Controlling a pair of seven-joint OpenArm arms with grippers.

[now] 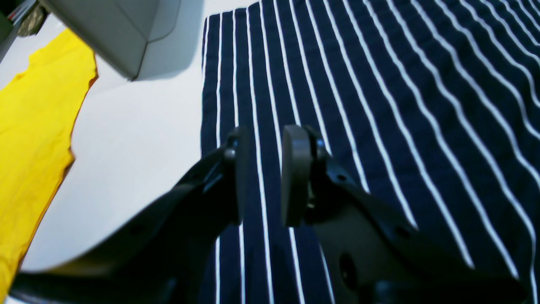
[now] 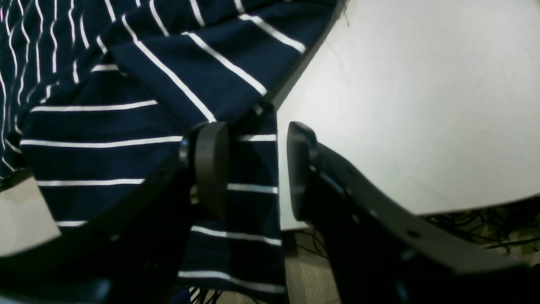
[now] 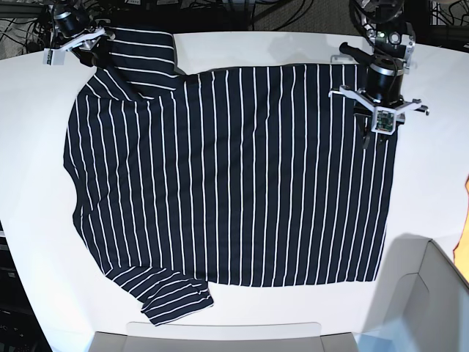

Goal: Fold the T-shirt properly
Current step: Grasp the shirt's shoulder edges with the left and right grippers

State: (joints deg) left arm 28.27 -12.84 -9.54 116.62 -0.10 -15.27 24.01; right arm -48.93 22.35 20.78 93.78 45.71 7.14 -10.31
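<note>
surface: white table (image 3: pixel 242 315) | behind: dark cables (image 3: pixel 220 7) | light: bright, even

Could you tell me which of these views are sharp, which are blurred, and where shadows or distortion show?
Base view: evenly lit and sharp, the T-shirt stripes crisp. Left wrist view: the left gripper is soft and close, stripes fan out from lens distortion, and a grey box casts a shadow on the table. Right wrist view: dim and blurred around the right gripper.

The base view looks straight down; both wrist views sit close, sharing the T-shirt (image 3: pixel 227 176) with it.
</note>
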